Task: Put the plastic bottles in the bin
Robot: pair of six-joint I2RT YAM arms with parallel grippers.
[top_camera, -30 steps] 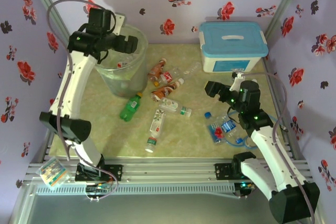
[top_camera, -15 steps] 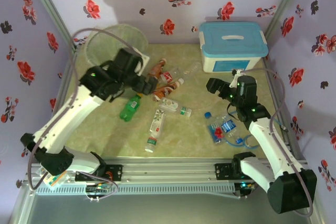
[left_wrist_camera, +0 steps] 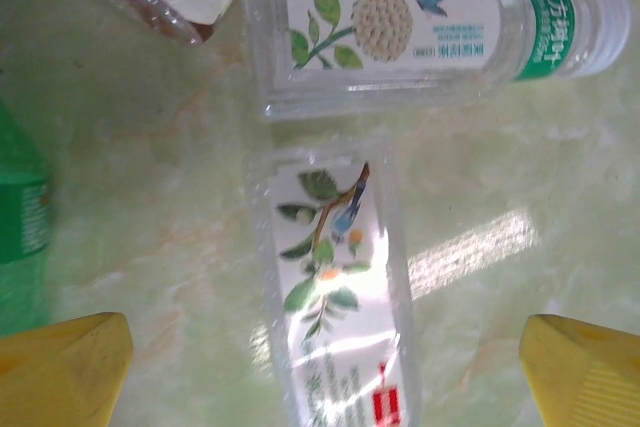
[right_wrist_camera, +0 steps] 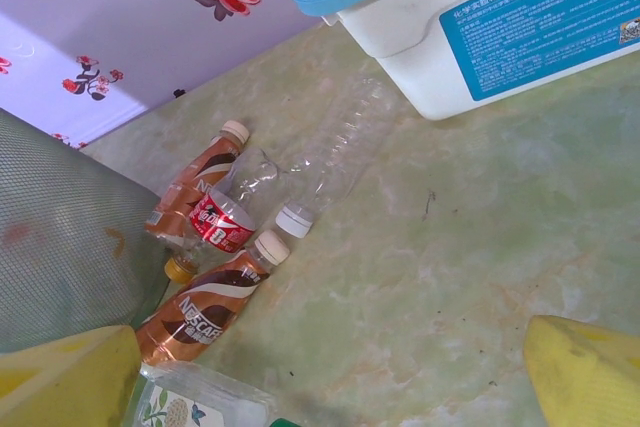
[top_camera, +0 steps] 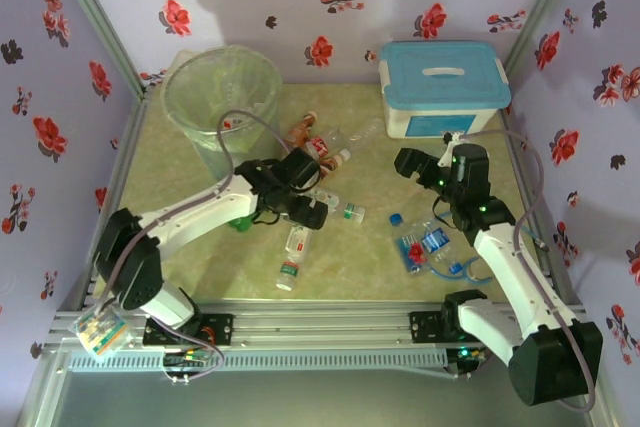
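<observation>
Left wrist, left tool [left_wrist_camera: 322,372] spread wide, white-labelled bottle [left_wrist_camera: 330,277] lying between its tips

Left wrist view: a green bottle [left_wrist_camera: 20,247] is cropped by the frame's left edge, a bird-labelled bottle [left_wrist_camera: 335,287] by the bottom. From above, the left arm [top_camera: 190,215] covers most of the green bottle; labels too small to read.
</observation>
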